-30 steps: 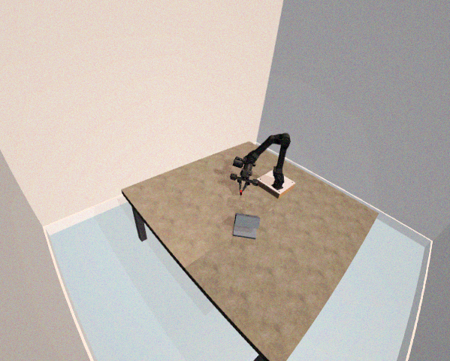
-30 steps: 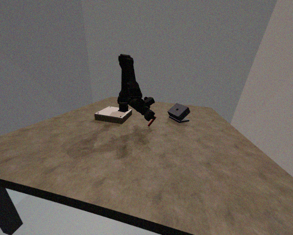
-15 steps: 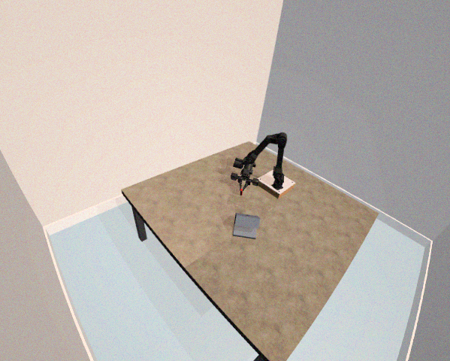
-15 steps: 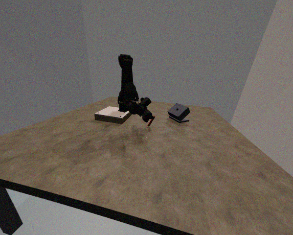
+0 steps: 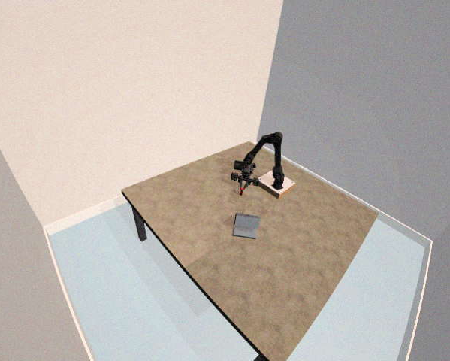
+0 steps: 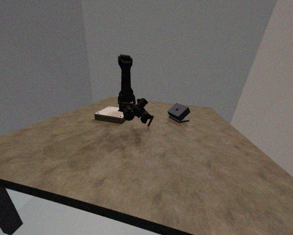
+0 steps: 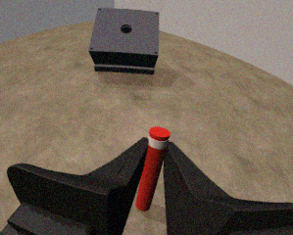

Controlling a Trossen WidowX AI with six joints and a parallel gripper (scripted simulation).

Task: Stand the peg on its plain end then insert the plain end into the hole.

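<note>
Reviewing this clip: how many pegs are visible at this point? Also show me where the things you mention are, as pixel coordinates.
1. The red peg (image 5: 241, 192) (image 6: 150, 121) (image 7: 151, 171) is between the fingers of the claw (image 5: 242, 189) (image 6: 152, 116) (image 7: 157, 145), white-banded end up. No other is hidden behind the sloped panel (image 5: 246, 222) (image 6: 178, 111) (image 7: 136, 41).

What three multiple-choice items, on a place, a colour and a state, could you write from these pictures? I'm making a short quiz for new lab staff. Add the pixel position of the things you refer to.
1. Where is the white band on the slim red cylindrical peg (image 5: 241, 192) (image 6: 150, 121) (image 7: 151, 173)?
A. At its middle
B. Near its upper end
C. At its lower tip

2. What colour is the top of the flat box-shaped base under the black arm?
A. Whitish
B. Green
C. Yellow

3. What is the state of the black two-fingered tool (image 5: 241, 188) (image 6: 151, 117) (image 7: 157, 147)?
A. Wide open, holding nothing
B. Shut on the dark grey sloped panel
C. Shut on the peg

Key:
1. B: the wrist view shows the band just below the raised red cap.
2. A: the top and exterior views show a pale upper face.
3. C: the wrist view shows the peg between both fingers.
</note>
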